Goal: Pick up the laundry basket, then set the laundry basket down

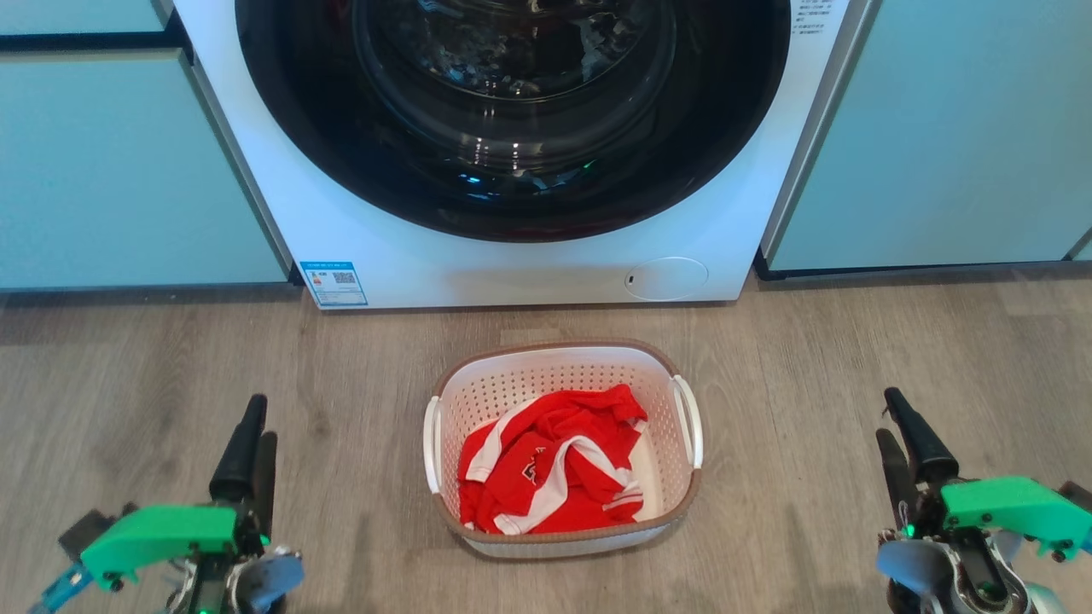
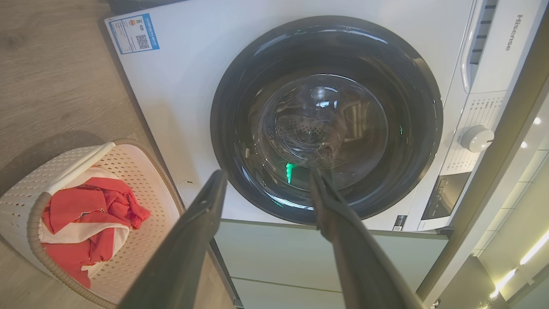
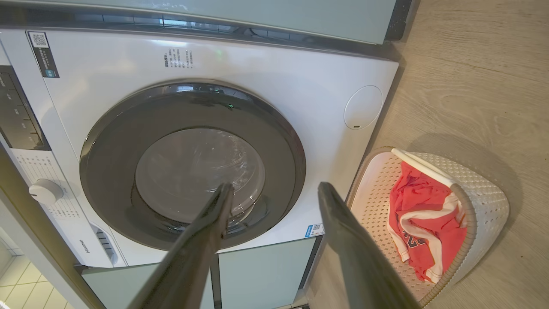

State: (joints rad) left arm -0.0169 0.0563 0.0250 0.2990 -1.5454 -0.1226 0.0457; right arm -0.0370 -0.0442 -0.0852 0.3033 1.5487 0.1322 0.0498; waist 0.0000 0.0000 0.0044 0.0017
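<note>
1. Head view: washing machine (image 1: 546, 264) behind;
2. laundry basket (image 1: 554, 375) on floor (image 1: 171, 358) before it, untouched, red shirt (image 1: 546, 469) inside;
3. left gripper (image 1: 256, 418) and right gripper (image 1: 891, 414) flank it, well apart, fingers wide, empty; pick-up seemingly unstarted; next likely reaching its handles (image 1: 431, 443).

open floor (image 1: 171, 367) flanks the laundry basket (image 1: 554, 347) on both sides; the washing machine (image 1: 512, 269) stands close behind.

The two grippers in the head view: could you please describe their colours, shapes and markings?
The left gripper and right gripper look alike: two long, black, tapering jaws on a bright green angular block, with silvery-grey rounded metal parts and small green lights beneath. The left one also has a small blue piece at its outer end.
</note>
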